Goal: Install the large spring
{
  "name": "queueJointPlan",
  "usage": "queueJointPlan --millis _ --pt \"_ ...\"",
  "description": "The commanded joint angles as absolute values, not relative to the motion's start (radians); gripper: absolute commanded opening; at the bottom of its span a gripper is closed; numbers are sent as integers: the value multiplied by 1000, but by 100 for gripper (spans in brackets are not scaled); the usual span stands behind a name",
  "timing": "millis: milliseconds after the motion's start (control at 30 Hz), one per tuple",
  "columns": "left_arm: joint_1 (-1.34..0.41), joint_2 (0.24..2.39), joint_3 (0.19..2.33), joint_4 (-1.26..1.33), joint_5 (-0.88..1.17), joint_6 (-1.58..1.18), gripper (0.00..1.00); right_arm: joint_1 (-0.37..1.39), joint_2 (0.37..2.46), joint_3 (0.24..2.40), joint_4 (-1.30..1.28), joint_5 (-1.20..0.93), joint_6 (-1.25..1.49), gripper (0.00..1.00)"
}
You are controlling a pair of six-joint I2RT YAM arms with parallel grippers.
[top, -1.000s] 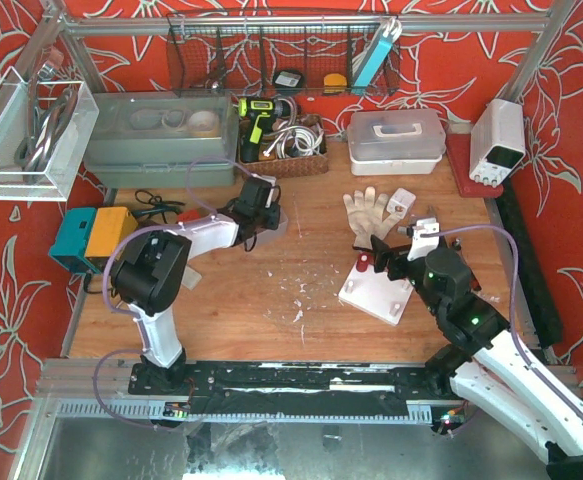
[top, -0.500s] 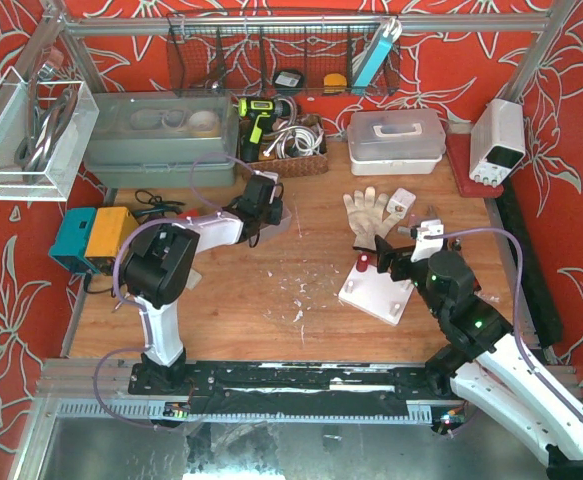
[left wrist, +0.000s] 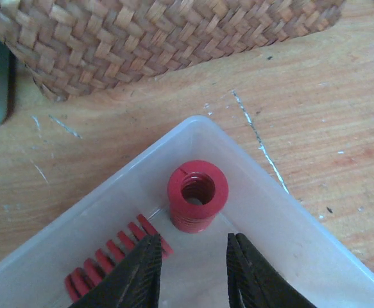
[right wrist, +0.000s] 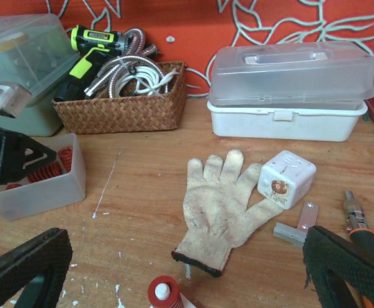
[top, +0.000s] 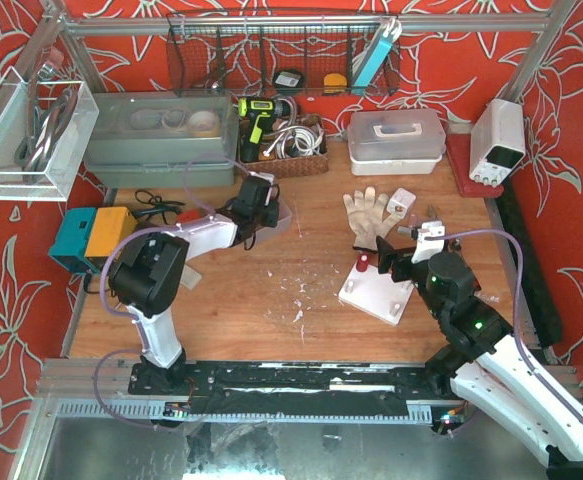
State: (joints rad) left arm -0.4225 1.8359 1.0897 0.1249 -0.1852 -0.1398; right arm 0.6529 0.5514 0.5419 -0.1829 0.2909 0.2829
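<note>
A thick red spring (left wrist: pixel 197 196) stands upright in a clear plastic tray (left wrist: pixel 283 224). A longer red spring (left wrist: pixel 113 260) lies beside it at the lower left. My left gripper (left wrist: pixel 193 276) is open and empty, its jaws just short of the upright spring; it also shows in the top view (top: pixel 259 204) over the tray (top: pixel 281 214). My right gripper (right wrist: pixel 187 276) is wide open and empty above the white base plate (top: pixel 376 292). A red spring on a white peg (right wrist: pixel 163 294) stands on that plate.
A white glove (right wrist: pixel 228 205), a white cube (right wrist: pixel 287 178) and a small metal bracket (right wrist: pixel 300 224) lie behind the plate. A wicker basket (right wrist: pixel 119 106) with a drill and a white lidded box (right wrist: pixel 289 90) stand at the back.
My left arm's elbow has swayed a little while its gripper stays over the tray. My right gripper has shifted slightly right.
</note>
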Motion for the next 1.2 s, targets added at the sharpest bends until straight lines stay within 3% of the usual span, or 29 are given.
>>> queueJointPlan --millis 0,433,700,900,1167 --pt "-420 1756 1066 130 -173 -150 34 654 554 529 -174 311 288 99" --pt "-420 1905 1160 104 -163 -128 49 653 545 537 -186 319 284 99" --pt "-418 1981 1198 110 -203 -123 50 654 545 537 -190 323 283 99" --pt "-416 2020 1230 112 -210 -125 47 653 541 538 -193 331 282 99" --pt "-415 2007 1220 122 -208 -90 32 653 541 532 -193 341 284 99"
